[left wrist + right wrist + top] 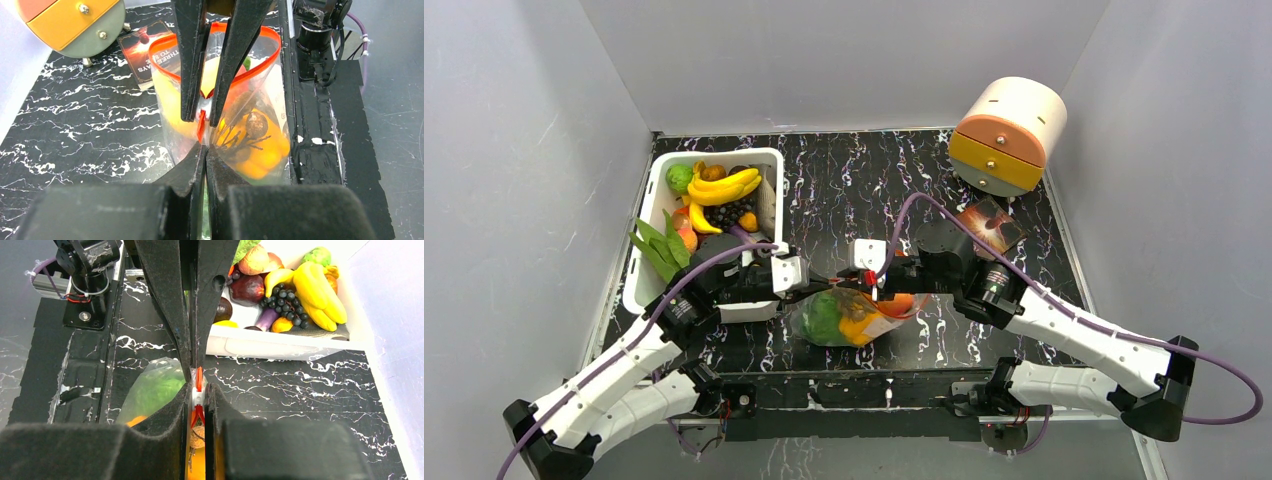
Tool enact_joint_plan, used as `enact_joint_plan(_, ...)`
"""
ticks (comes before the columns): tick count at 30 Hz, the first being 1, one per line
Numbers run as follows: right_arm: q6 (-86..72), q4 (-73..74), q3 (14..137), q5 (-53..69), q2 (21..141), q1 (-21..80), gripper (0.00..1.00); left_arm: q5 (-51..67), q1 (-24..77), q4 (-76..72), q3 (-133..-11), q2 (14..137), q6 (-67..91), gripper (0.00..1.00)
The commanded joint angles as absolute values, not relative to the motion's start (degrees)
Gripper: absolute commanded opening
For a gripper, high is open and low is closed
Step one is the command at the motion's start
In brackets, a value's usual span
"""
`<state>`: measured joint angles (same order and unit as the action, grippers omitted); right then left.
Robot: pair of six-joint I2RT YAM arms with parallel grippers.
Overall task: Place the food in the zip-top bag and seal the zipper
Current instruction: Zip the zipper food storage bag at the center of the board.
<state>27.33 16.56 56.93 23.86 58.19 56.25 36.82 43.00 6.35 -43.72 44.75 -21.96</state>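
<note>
At lower centre of the top view, held up over the black marbled table [844, 190]: the zip-top bag [852, 318], with green, yellow and orange food [824, 320] inside. Just above it, tip to tip, the left claw [834, 286] and the right claw [862, 284]. In the left wrist view, both clamped narrow on the zipper [201, 127], left from the bottom edge, right from the top, the red-orange strip gaping in a loop beyond. In the right wrist view, a white slider [198, 398] nipped between the right claw's pads. At upper left of the top view, more food heaped in a white tub [714, 153], bananas [724, 187] uppermost. At right, a dark packet [989, 225] below a round toy drawer unit [1009, 130].
</note>
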Motion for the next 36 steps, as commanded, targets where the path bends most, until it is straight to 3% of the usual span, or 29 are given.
enact_joint_plan(1, 28.0, 20.3, 58.31, 20.16, 55.85, 55.76, 0.01, 36.37, 42.89, 3.52, -43.08, 41.99, -21.23, 0.0)
enact_joint_plan(18, 26.15, 20.18, 58.6, 21.81, 54.07, 55.68, 0.0, 34.84, 42.89, 1.75, -41.92, 39.92, -18.91, 0.0)
enact_joint_plan(23, 25.12, 16.09, 58.45, 24.93, 54.57, 55.69, 0.0, 39.65, 42.89, 0.64, -42.26, 40.72, -18.1, 0.3)
enact_joint_plan(27, 25.22, 15.06, 58.83, 25.65, 55.71, 55.7, 0.0, 40.96, 42.89, 2.16, -44.2, 43.5, -18.99, 0.38)
enact_joint_plan(30, 25.3, 14.96, 59.14, 26.3, 56.2, 55.67, 0.0, 41.21, 42.89, 2.36, -44.95, 45.26, -19.5, 0.38)
enact_joint_plan(36, 25.23, 14.11, 59.02, 26.9, 57.01, 55.71, 0.0, 41.06, 42.95, -0.85, -45.44, 46.88, -18.46, 0.24)
